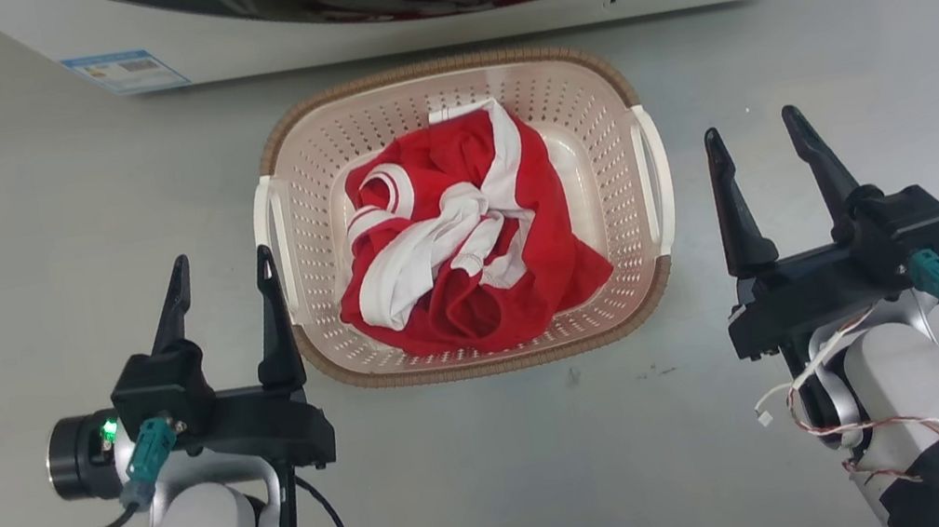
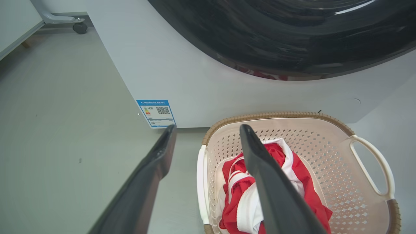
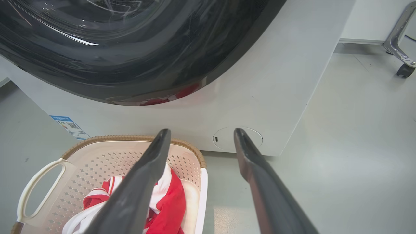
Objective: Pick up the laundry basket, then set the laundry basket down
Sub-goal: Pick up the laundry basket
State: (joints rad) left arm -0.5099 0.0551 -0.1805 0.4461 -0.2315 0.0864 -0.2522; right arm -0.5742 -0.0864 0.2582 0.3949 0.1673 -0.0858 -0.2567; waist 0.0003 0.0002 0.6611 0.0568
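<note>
Grippers both spread wide, nothing held, fingers aimed at washer [image 1: 432, 24]; left gripper [image 1: 222, 257]: hangs at left side of basket [image 1: 584, 94], inner finger lying along basket edge with its tip just beside left handle [image 1: 268, 229], contact impossible to tell, outer finger over bare floor [image 1: 10, 280]; from left wrist, left gripper [image 2: 208, 128] straddling that same edge, one finger crossing in front of clothes [image 2: 305, 182], the other over floor [image 2: 65, 130]; right gripper [image 1: 749, 122]: stands off right handle [image 1: 658, 177], a strip of floor between, both fingers clear of basket; from right wrist, right gripper [image 3: 201, 130] pointing at foot of washer [image 3: 276, 81], basket [image 3: 107, 159] low at that view's left.

Basket: sits upright on floor between the two grippers, just before washer, far rim close to washer base; cream perforated walls, brown woven-look rim, white handle on each side; holds crumpled red and white clothes [image 1: 458, 312], heaped mid-basket and toward near wall.

Washer: white front, dark curved door [image 2: 292, 32] above, red glint along its lower edge; blue label [image 1: 126, 71] at lower left corner; beyond, caster [image 2: 79, 27] on grey floor.
</note>
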